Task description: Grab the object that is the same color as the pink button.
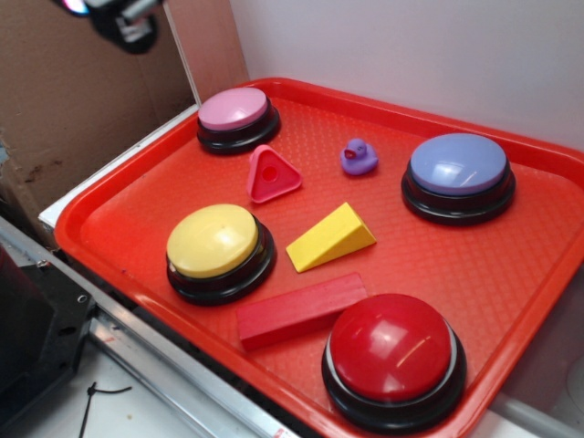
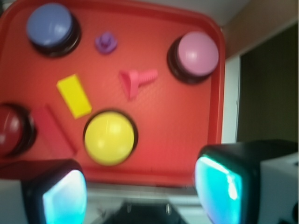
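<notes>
The pink triangular object [image 1: 272,173] stands on its edge on the red tray [image 1: 119,196], just in front of the pink button [image 1: 236,117] at the tray's back left. In the wrist view the object [image 2: 135,81] lies left of the pink button [image 2: 196,55], both far below the camera. My gripper [image 2: 142,189] hangs high above the tray's left side, open, with nothing between its wide-apart cyan pads [image 2: 219,184]. In the exterior view only a dark part of the arm [image 1: 123,20] shows at the top left corner.
On the tray also sit a yellow button [image 1: 217,248], a red button [image 1: 392,354], a lavender-blue button [image 1: 458,173], a yellow wedge [image 1: 330,237], a red rectangular block [image 1: 301,308] and a small purple duck [image 1: 359,157]. A cardboard wall [image 1: 82,100] stands to the left.
</notes>
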Robot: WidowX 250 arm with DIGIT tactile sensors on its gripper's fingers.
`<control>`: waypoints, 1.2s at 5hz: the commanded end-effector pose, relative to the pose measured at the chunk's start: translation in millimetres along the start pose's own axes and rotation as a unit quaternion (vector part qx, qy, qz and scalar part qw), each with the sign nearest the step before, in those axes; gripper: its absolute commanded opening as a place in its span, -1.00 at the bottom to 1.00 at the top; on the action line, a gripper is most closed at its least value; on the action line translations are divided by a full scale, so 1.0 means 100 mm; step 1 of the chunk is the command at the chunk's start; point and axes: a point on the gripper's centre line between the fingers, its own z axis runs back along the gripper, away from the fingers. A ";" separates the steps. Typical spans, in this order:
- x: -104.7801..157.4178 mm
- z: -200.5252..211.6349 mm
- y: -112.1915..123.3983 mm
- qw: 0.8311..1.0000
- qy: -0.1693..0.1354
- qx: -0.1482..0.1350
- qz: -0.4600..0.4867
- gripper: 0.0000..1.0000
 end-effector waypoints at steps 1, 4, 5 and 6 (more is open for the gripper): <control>0.58 -0.58 0.23 0.998 0.026 0.048 -0.024 1.00; 0.66 -1.24 0.24 0.994 0.083 0.046 -0.055 1.00; 0.64 -1.25 0.19 0.995 0.086 0.032 -0.049 1.00; 0.62 -1.15 0.08 0.995 0.077 0.011 -0.061 1.00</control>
